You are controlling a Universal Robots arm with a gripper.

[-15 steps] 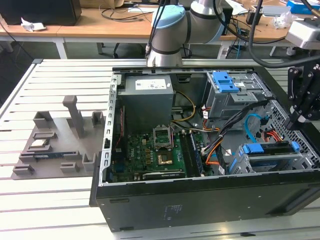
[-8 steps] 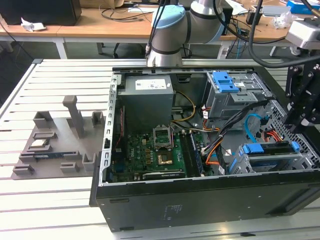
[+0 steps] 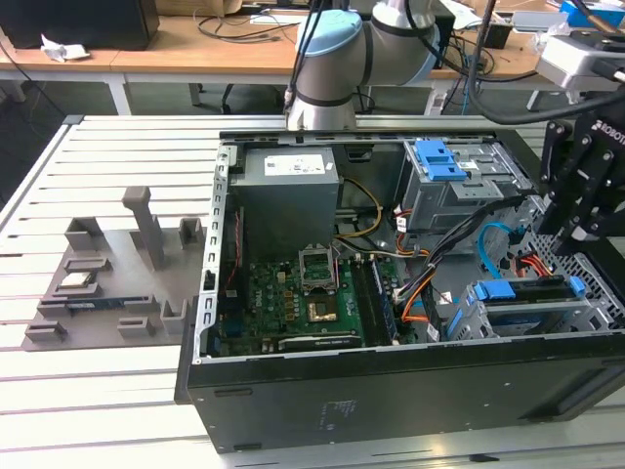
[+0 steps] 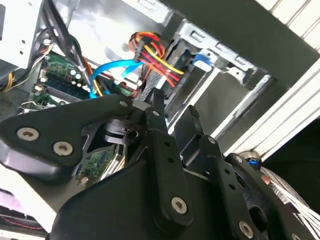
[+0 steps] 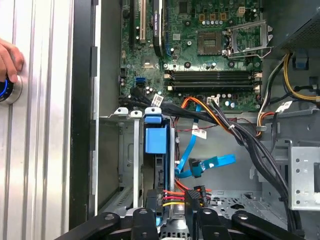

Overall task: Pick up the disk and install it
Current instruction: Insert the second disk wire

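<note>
Fingers (image 5: 142,220) first: in the first wrist view they stand a modest gap apart, one on each side of the disk's near end. Nothing looks pinched between them, so I call the gripper (image 5: 173,216) parted and empty. The second wrist view shows the same narrow, bare gap.

Just past the tips is the disk (image 5: 155,140), on edge in its blue caddy and slotted into the grey cage (image 5: 136,150). In the exterior view that puts it at the lower right of the frame (image 3: 527,293), with the gripper (image 3: 574,234) poised just above and to the right of it.

Red and yellow power leads (image 5: 172,197) crowd the disk's near end. A blue data cable (image 5: 210,162) loops beside it.

By my read the job is at the seating stage. Doing it well means staying square to the cage rails, pressing on the caddy frame rather than the leads, and keeping the wiring out of the slot.

Further out there is the motherboard (image 3: 293,293). A person's hand (image 5: 7,60) rests on a button on the slatted table (image 3: 117,391), well clear of the case.
</note>
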